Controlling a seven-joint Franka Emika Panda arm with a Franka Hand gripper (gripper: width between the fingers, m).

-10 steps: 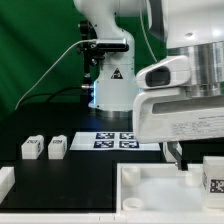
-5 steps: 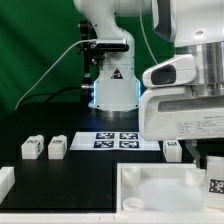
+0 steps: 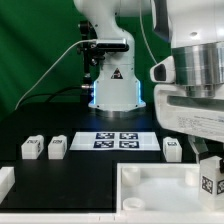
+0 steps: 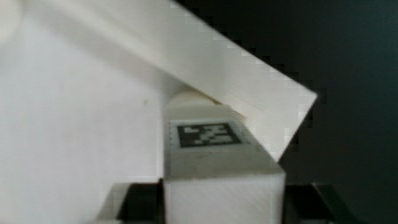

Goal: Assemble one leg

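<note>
My gripper (image 3: 208, 168) is shut on a leg (image 3: 211, 183), a small white block with a black-and-white tag. It holds the leg upright over the right corner of the white tray (image 3: 150, 178). In the wrist view the leg (image 4: 217, 150) stands between the two dark fingers (image 4: 135, 203), with the tray's corner (image 4: 231, 70) right behind it. Two more legs (image 3: 32, 148) (image 3: 57, 147) lie on the black table at the exterior view's left. A third loose leg (image 3: 172, 149) lies just right of the marker board (image 3: 118, 139).
The robot's white base (image 3: 112, 80) stands at the back behind the marker board. A white piece (image 3: 5, 181) sits at the left edge. The arm's large white hand (image 3: 195, 105) hangs over the right side of the table.
The hand has closed on the leg. The loose leg beside the marker board now shows in full.
</note>
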